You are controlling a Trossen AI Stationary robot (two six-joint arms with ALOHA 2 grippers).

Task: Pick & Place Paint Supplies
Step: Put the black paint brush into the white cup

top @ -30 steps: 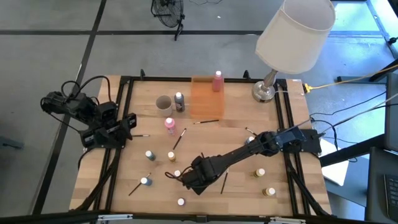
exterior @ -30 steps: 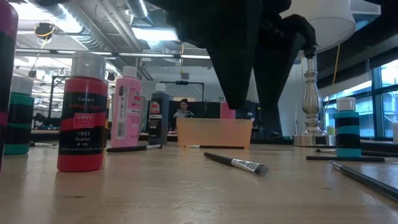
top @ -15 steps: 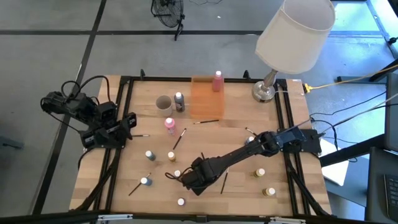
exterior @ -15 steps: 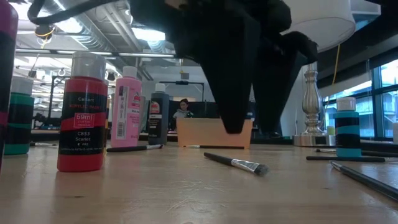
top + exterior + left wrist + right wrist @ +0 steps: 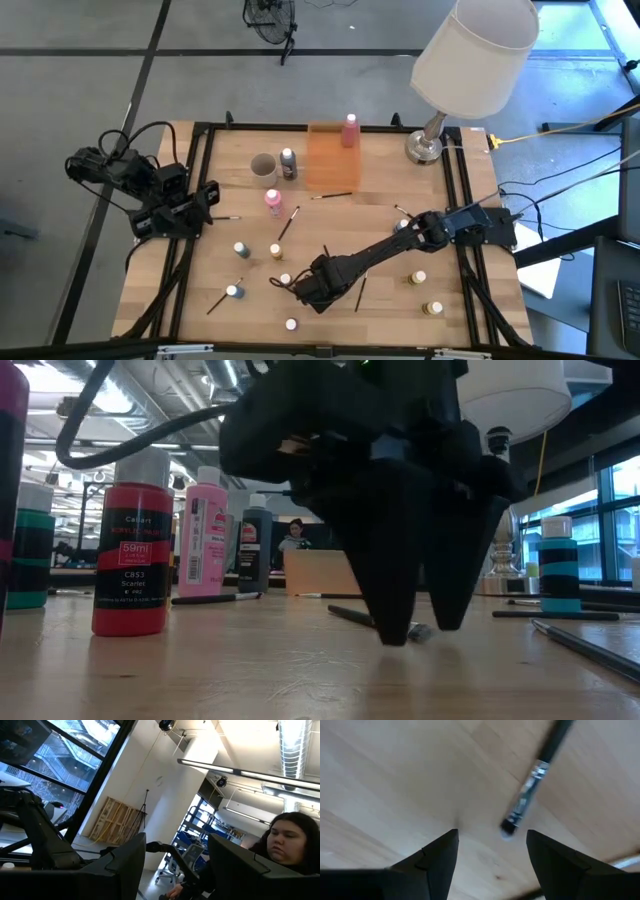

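My right gripper points down, open, close over the table near its front middle. The bristle tip of a thin dark paintbrush lies flat on the wood between the two fingers, and neither finger touches it. In the low view the fingertips hang just above the wood in front of that brush. My left gripper waits open at the table's left edge, raised and facing the room. A pink bottle stands in the orange tray.
A pink bottle, a dark bottle and a grey cup stand left of the tray. Small pots and brushes lie scattered. A lamp stands far right. A person shows beyond the table.
My right gripper has come straight down toward the table over the paintbrush's bristle end and has stayed open. The brush has not moved.
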